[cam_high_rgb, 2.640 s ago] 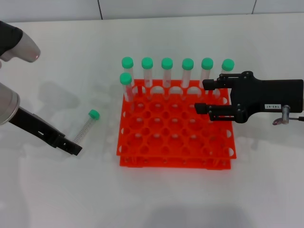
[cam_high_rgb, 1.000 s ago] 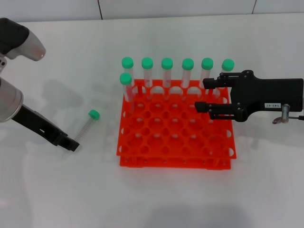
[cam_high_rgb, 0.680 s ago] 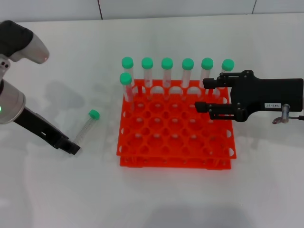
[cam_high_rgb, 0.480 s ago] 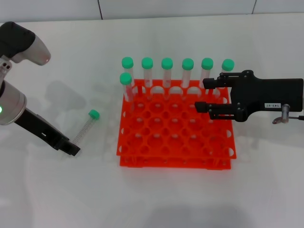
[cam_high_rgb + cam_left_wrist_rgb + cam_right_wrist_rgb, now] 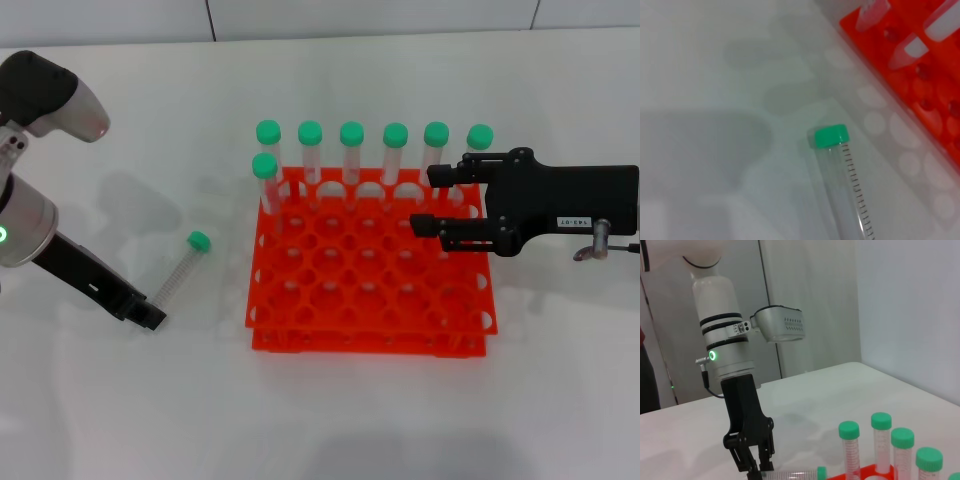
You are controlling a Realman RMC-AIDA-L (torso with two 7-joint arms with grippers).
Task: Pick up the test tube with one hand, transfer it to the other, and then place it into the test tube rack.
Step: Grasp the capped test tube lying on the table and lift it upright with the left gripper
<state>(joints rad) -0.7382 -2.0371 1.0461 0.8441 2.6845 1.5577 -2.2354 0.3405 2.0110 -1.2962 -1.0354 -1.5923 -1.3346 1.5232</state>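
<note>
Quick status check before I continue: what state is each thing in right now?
test tube: lying flat on the table, capped, not gripped.
left gripper: open, fingers low at the tube's bottom end.
right gripper: open, empty, hovering over the rack's right side.
test tube rack: upright on the table, most holes empty.
racked tubes: seven, upright, capped, six in the back row.

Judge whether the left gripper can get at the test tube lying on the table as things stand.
Probably yes. The left gripper sits at the bottom end of the lying test tube, fingers apart, with bare table around it. The test tube rack stands clear to one side.
</note>
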